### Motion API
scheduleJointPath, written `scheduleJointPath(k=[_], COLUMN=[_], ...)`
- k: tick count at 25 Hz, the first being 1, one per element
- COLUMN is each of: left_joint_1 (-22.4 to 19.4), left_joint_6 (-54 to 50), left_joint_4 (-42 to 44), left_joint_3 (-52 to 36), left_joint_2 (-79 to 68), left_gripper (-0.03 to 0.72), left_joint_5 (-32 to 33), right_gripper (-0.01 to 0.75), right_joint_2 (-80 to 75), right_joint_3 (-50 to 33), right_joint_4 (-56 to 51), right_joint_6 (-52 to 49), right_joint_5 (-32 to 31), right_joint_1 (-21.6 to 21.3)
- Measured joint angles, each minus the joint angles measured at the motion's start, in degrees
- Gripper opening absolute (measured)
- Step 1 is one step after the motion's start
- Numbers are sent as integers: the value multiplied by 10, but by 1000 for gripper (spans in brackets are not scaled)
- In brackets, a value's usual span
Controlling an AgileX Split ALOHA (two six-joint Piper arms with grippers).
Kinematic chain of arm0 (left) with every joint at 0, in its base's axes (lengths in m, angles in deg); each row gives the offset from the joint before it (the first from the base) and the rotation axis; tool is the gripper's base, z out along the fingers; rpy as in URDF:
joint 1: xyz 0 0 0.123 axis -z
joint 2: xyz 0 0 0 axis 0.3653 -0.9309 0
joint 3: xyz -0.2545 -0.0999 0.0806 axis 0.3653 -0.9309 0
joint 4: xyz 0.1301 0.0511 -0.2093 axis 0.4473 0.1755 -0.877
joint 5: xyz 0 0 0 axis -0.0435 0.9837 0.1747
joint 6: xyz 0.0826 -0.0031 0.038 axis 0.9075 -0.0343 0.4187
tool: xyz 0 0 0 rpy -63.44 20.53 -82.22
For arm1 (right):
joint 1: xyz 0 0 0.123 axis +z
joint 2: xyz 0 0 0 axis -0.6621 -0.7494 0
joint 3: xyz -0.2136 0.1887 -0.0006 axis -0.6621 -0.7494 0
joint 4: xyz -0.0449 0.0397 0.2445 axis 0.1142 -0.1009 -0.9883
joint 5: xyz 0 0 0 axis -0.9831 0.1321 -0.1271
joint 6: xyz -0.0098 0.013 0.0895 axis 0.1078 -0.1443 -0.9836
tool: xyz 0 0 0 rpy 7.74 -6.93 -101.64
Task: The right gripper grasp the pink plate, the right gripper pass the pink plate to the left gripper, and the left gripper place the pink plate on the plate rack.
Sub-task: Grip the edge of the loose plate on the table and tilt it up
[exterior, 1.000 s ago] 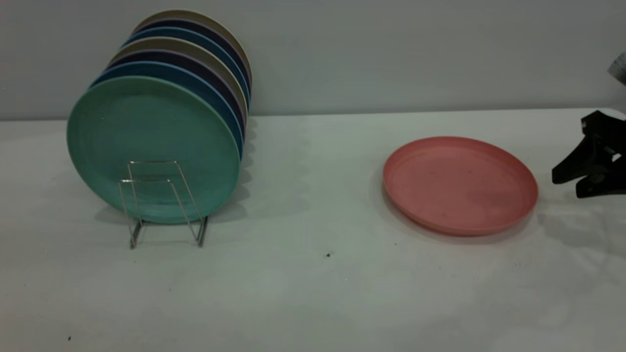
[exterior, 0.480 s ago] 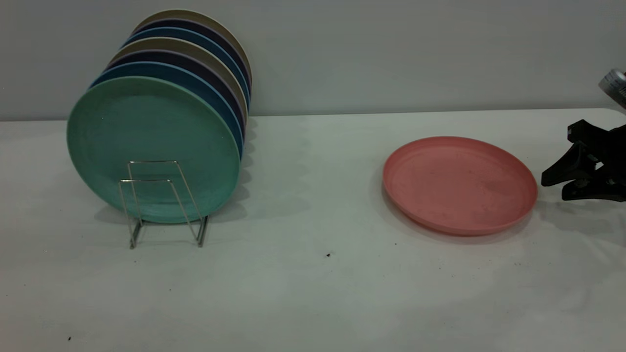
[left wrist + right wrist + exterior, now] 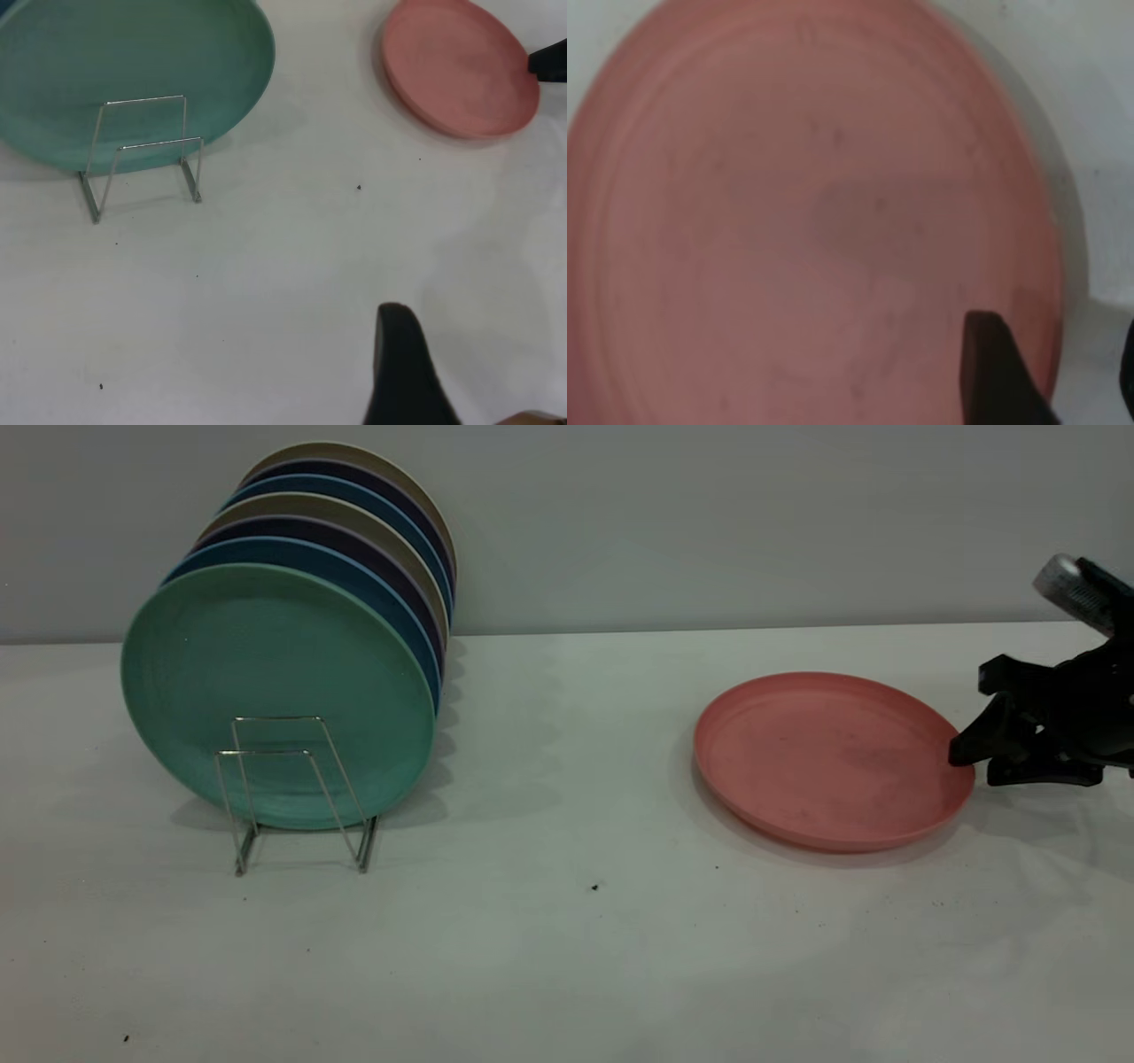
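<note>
Exterior view, itemised. Desk [image 3: 567, 957]: white, flat, faintly speckled. Stacked plates [image 3: 354, 540]: round, upright in a row, mint-green plate [image 3: 275, 691] foremost. Pink plate [image 3: 833, 760]: round, matte, low rim, lay flat on desk, well apart from the rack. Right gripper [image 3: 970, 757]: black arm reached in low from the right edge, jaws parted at the plate's near rim, one finger above it. Plate rack [image 3: 297, 793]: thin silver wire loops. Left gripper [image 3: 403, 376]: one black finger showed above bare desk; jaw state could not be told.

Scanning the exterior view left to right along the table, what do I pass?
Mint-green plate fronting the stacked plates, with the plate rack at its base → pink plate lying flat → right claw, open at the plate's right rim.
</note>
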Motion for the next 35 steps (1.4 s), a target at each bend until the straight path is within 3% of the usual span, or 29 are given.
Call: scheduleJointPath(k=[13, 17, 21, 23, 35], left_joint_1=[0, 0, 0, 0, 0], left_joint_6=[0, 0, 0, 0, 32], left_joint_4=[0, 0, 0, 0, -79], left_joint_3=[0, 0, 0, 0, 0], left_joint_2=[0, 0, 0, 0, -60], left_gripper=[472, 472, 472, 472, 458], left_joint_5=[0, 2, 2, 2, 23], right_gripper=[343, 243, 55, 19, 11], right_joint_2=[-20, -23, -25, -25, 61], right_joint_3=[0, 0, 0, 0, 0], right_joint_4=[-46, -60, -60, -60, 115], right_joint_6=[6, 6, 6, 6, 7], right_joint_5=[15, 15, 18, 16, -55], right_joint_1=[29, 29, 29, 29, 28])
